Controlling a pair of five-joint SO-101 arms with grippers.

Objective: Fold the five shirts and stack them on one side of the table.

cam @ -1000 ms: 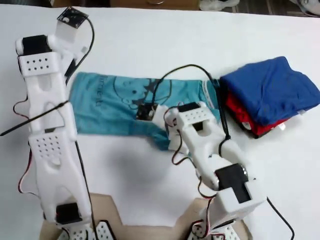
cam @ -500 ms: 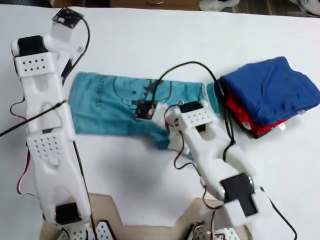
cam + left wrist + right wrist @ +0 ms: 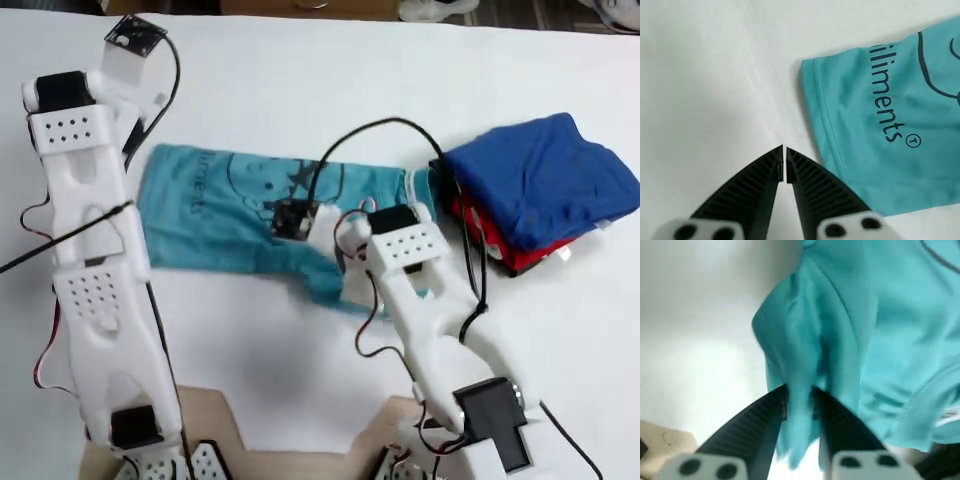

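Right pincer (image 3: 799, 392) rearward with shirt (image 3: 215, 205); white table (image 3: 300, 80)

The right end effector (image 3: 799, 399) pinches a bunched fold of the teal shirt (image 3: 850, 325).

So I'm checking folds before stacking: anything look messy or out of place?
The teal shirt is bunched along its near edge, where the right gripper pinches a fold. The blue shirt lies skewed over the red shirt, whose edge pokes out.

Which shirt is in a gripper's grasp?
The teal shirt: the right gripper pinches its near edge. The blue shirt and red shirt lie folded in a stack, untouched.
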